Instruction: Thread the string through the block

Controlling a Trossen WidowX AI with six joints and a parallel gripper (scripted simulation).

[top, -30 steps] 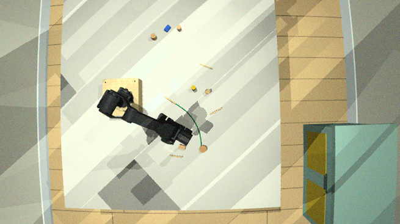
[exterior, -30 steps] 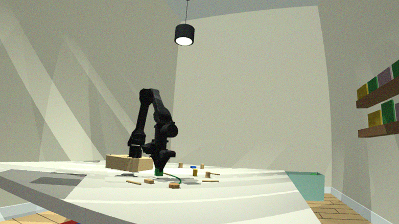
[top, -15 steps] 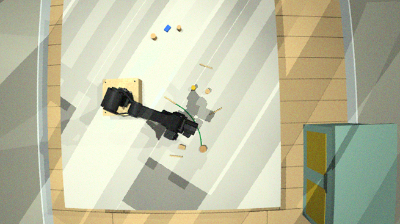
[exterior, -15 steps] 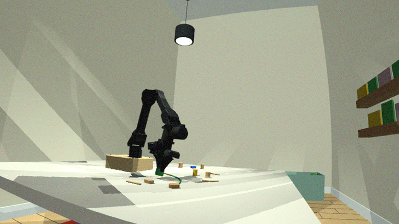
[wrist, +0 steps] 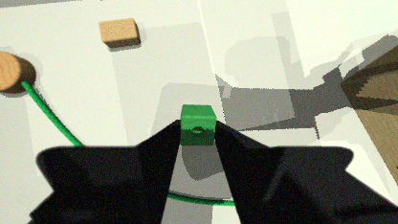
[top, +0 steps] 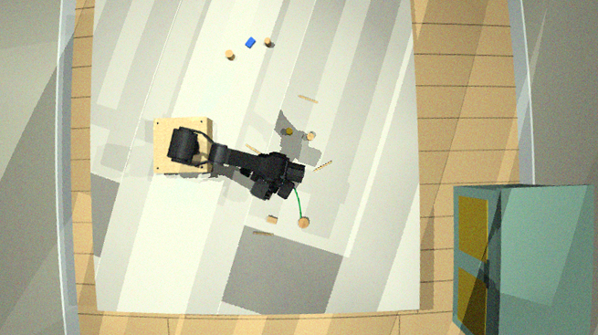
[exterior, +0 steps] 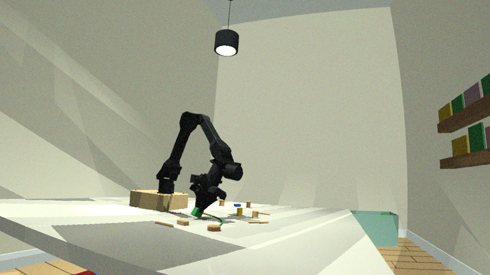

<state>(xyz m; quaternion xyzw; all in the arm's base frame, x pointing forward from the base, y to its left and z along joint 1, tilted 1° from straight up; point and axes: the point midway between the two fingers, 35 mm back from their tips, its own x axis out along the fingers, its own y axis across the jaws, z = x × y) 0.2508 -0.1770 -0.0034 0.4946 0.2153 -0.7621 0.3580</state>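
My gripper [exterior: 195, 211] [wrist: 197, 123] is shut on the green block, at or just above the table; the exact gap is unclear. The green block [exterior: 195, 213] [wrist: 198, 115] shows a dark round hole in the wrist view. In the top view the arm hides the block and fingertips. The stick on the string [top: 252, 148] lies beside the arm, partly hidden by it. The green string [top: 299, 203] [exterior: 221, 220] [wrist: 53, 117] runs from the round button [top: 303, 221] [exterior: 213, 228] [wrist: 9, 73] and passes beneath the fingers in the wrist view.
A small wooden brick [top: 272, 219] [exterior: 182, 222] [wrist: 119, 33] and a loose stick [top: 262, 233] [exterior: 164, 224] lie near the button. A yellow cylinder [top: 289, 130] [exterior: 239, 211], a wooden cylinder [top: 310, 135] [exterior: 255, 214] and two loose sticks are beyond the arm. A blue piece [top: 250, 42] lies farther off.
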